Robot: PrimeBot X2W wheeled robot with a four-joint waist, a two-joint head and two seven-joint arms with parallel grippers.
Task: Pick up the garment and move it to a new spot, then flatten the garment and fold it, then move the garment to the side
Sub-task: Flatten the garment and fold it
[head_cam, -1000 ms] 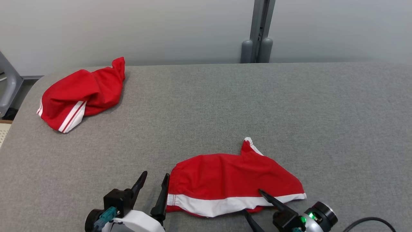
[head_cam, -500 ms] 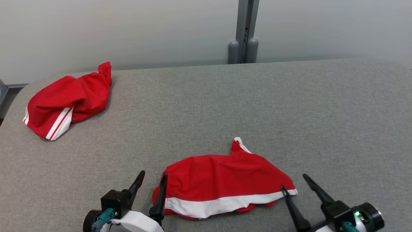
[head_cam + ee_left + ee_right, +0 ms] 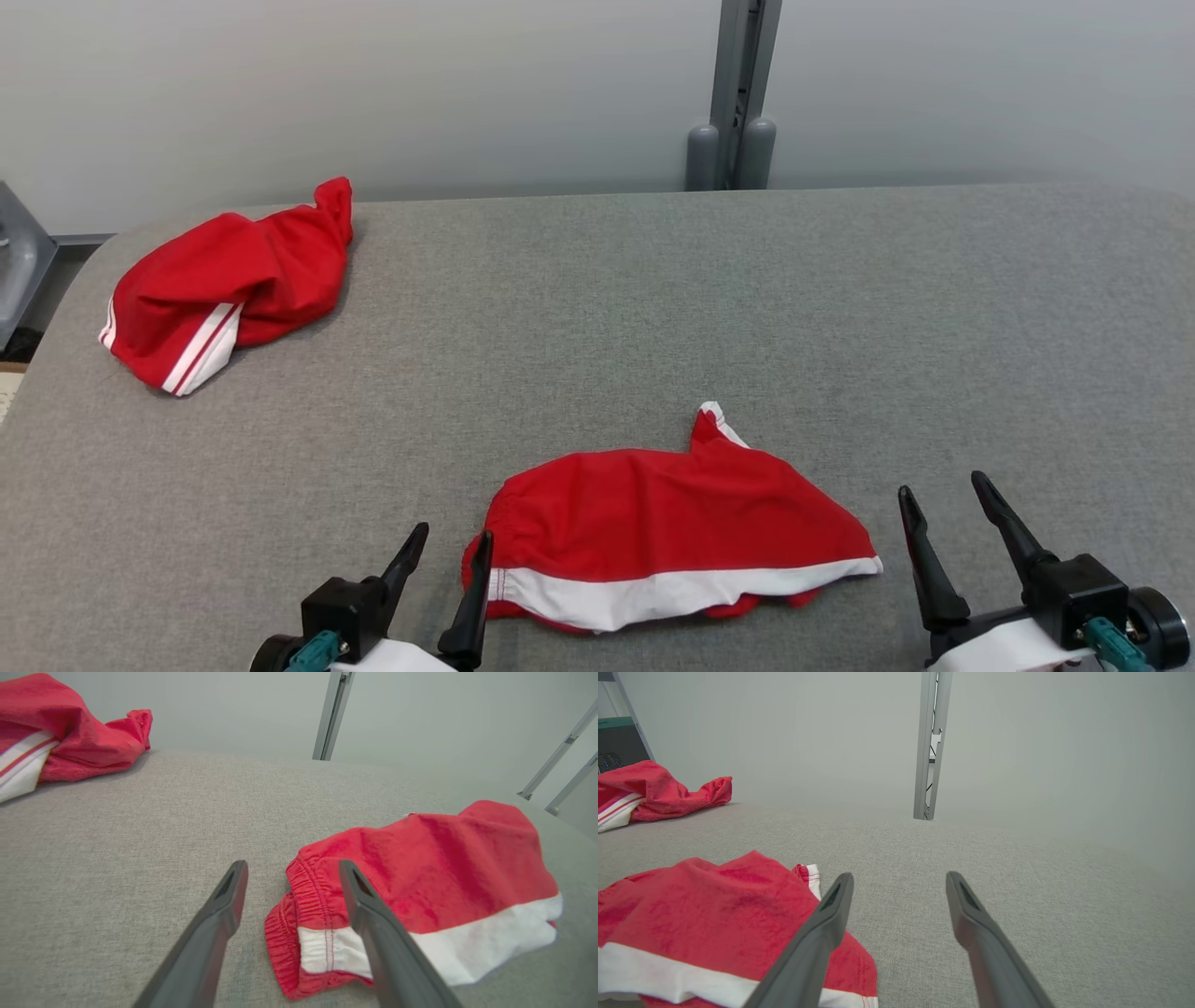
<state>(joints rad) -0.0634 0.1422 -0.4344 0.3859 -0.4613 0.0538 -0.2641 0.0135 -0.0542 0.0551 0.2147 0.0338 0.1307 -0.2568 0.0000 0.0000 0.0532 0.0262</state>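
The red shorts [image 3: 672, 518], with a white band along the near edge, are lying loosely spread near the front of the grey fabric table [image 3: 653, 299], between the two grippers. The left gripper [image 3: 454, 532] is hovering with its fingers spread and holding nothing, its inner finger just beside the elastic waistband end, while the right gripper [image 3: 941, 485] is standing spread and empty over bare table just beside the shorts' other end. A second red garment [image 3: 233, 280] with white stripes is sitting bunched at the table's far left corner, well apart.
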